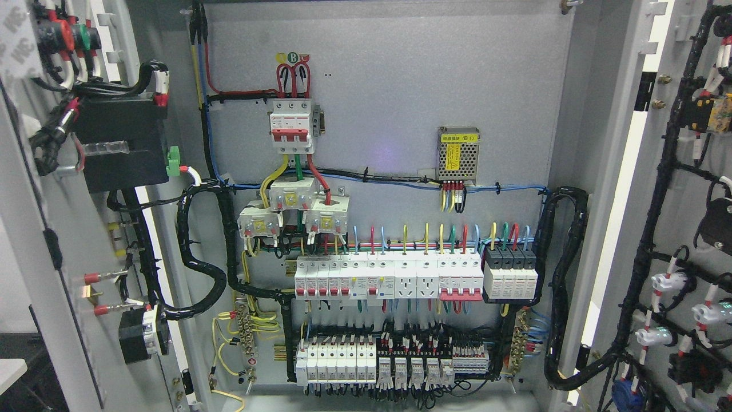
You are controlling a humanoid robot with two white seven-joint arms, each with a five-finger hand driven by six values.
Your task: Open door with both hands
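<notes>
Grey metal backplate (pixel 389 103) of an electrical cabinet fills the middle of the head view, and both cabinet doors stand swung open to either side of it. Left door (pixel 34 240) shows its inner face at the left of the backplate, carrying a black box (pixel 123 143) with a green connector, red-capped terminals and a black cable loom (pixel 200 252) that runs across into the cabinet. Right door (pixel 680 229) shows its inner face at the right of the backplate, with black looms and small white indicator bodies wired along it. Near the top centre of the backplate sits a main breaker (pixel 291 126) with a red toggle bar, fed by red wires from above. Right of the main breaker hangs a perforated power supply (pixel 457 155) bearing a yellow label. Below the main breaker are three white current transformers (pixel 293 212), and under those a row of breakers (pixel 389 277) with a black-topped module at its right end. Lower still runs a row of terminals and relays (pixel 394 360). No robot hand appears in the view, so the state of either one cannot be told
</notes>
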